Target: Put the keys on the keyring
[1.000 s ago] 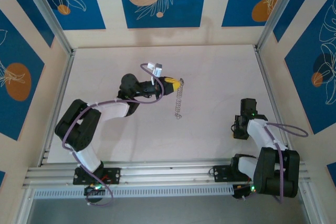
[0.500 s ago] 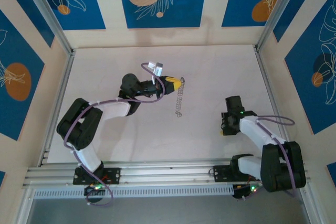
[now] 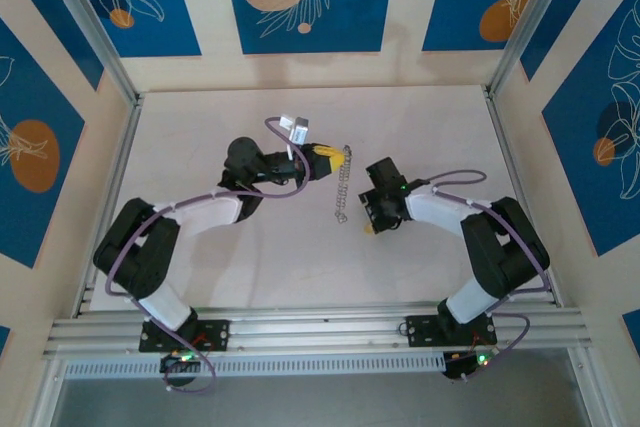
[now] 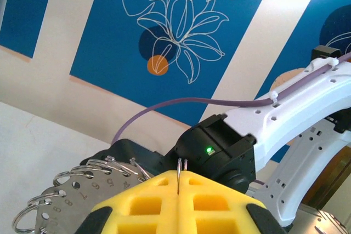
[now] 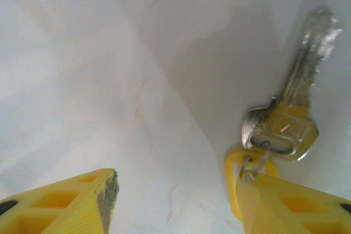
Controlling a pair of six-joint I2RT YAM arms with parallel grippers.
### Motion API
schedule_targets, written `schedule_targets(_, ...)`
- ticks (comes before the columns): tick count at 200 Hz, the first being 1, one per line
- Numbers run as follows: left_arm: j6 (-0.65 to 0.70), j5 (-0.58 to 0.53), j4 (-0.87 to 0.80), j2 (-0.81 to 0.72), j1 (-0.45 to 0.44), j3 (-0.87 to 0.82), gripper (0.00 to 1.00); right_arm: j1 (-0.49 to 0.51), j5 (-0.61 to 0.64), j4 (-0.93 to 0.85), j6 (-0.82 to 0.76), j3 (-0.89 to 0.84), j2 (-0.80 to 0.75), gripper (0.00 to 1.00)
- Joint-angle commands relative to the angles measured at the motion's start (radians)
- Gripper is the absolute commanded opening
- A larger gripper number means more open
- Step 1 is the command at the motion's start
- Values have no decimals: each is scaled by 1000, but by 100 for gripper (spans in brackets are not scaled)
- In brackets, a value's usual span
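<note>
Now the left gripper [image 3: 339,158] is at the top end of the keyring [image 3: 342,187]. The keyring is a long silver string of little rings. It hangs down from that gripper above the white table [image 3: 430,127]. Seen from the left wrist, the left gripper [image 4: 179,177] has its yellow fingers [image 4: 148,204] pressed tight together. They pinch a thin wire loop [image 4: 180,164] of the keyring between them. Just beside the loop, on its left, is a round metal plate [image 4: 82,187] with numbers and small rings along its edge.

The right gripper [image 3: 372,221] is just to the right of the keyring's bottom end and points down at the table. Seen from the right wrist, the right gripper [image 5: 175,195] has its two yellow fingers [image 5: 77,201] spread wide apart, with nothing between them. The key [image 5: 282,132] lies flat on the table near the keyring's bottom end, right in front of one finger. It has a yellow-gold head and a silver shaft. A small yellow loop [image 5: 231,171] sits at its head. I cannot tell if the finger touches it.
</note>
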Motion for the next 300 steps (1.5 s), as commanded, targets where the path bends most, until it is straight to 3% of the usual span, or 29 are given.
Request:
schedule_targets(1,88,-25,-91,-89,-16,-1,0,-4,-19,-12,-64,24,-41,60)
schedule_targets(46,224,-86,-324,-212,-25,-3,0,-73,21,-22,-167,-55,-255,61)
schedule_targets(77,317,-140,-483,-272,-26,-1,0,-158,-36,-22,-348,-86,-350,61)
schedule_targets(111,374,-194,-570,-322,-27,-18,0,-267,-227,44,-604,-111,-345,61)
schedule_targets(131,389,-217,-621,-332,-27,-18,0,-305,-309,46,-669,-106,-300,56)
schedule_targets(146,392,-233,-627,-336,-26,-28,0,-302,-319,27,-682,-91,-258,47)
schedule_targets(181,403,-265,-636,-350,-30,-50,0,-257,-315,14,-652,-69,-171,37)
schedule_targets(228,425,-286,-669,-382,-36,-80,0,-163,-237,-50,-634,-9,-95,31)
schedule_targets(300,420,-263,-620,-387,-43,-111,0,-115,-124,-164,-619,9,-92,28)
